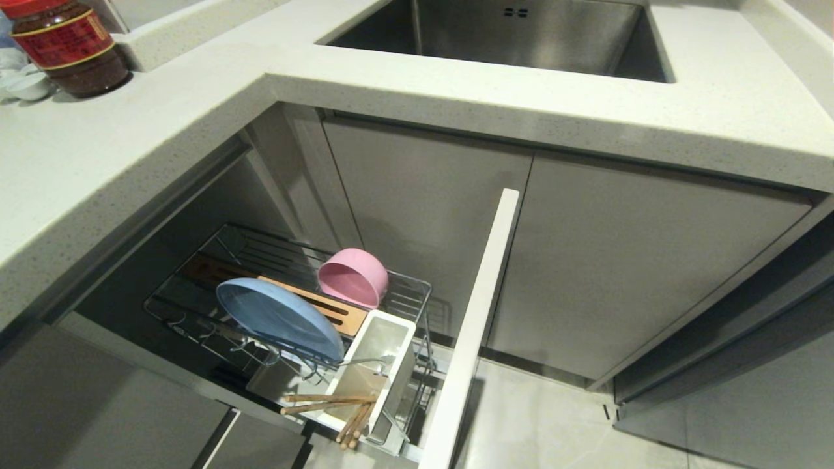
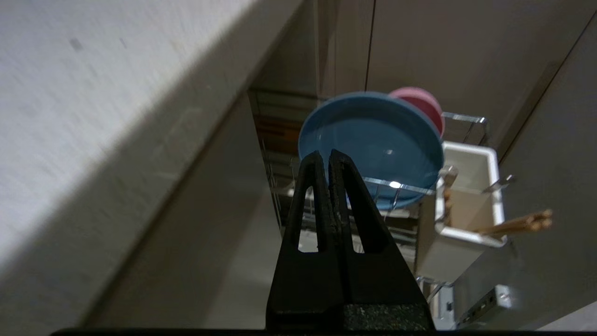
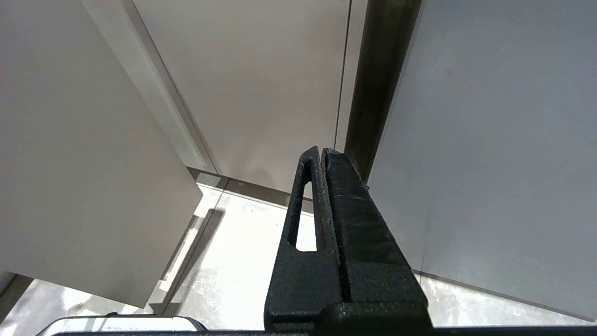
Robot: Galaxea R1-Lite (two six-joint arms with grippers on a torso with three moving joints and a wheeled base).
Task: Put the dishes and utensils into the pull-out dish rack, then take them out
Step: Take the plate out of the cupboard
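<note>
The pull-out dish rack (image 1: 425, 306) stands drawn out under the counter, its pale front panel (image 1: 479, 326) on its right. A light blue plate (image 1: 280, 319) leans upright in the prongs, and a pink bowl (image 1: 354, 277) lies on its side behind it. In the white utensil holder (image 1: 384, 345) sit wooden chopsticks (image 1: 332, 402). Neither arm shows in the head view. My left gripper (image 2: 325, 156) is shut and empty, held back from the rack and pointing toward the plate (image 2: 373, 140), bowl (image 2: 422, 105) and chopsticks (image 2: 517, 224). My right gripper (image 3: 322, 151) is shut and empty, facing cabinet doors.
A steel sink (image 1: 508, 32) is set in the pale counter (image 1: 98, 150) above the rack. A red-lidded jar (image 1: 68, 45) and small white dishes (image 1: 26, 81) stand at the far left. Grey cabinet doors (image 1: 619, 260) and light floor tiles (image 1: 541, 423) lie to the right.
</note>
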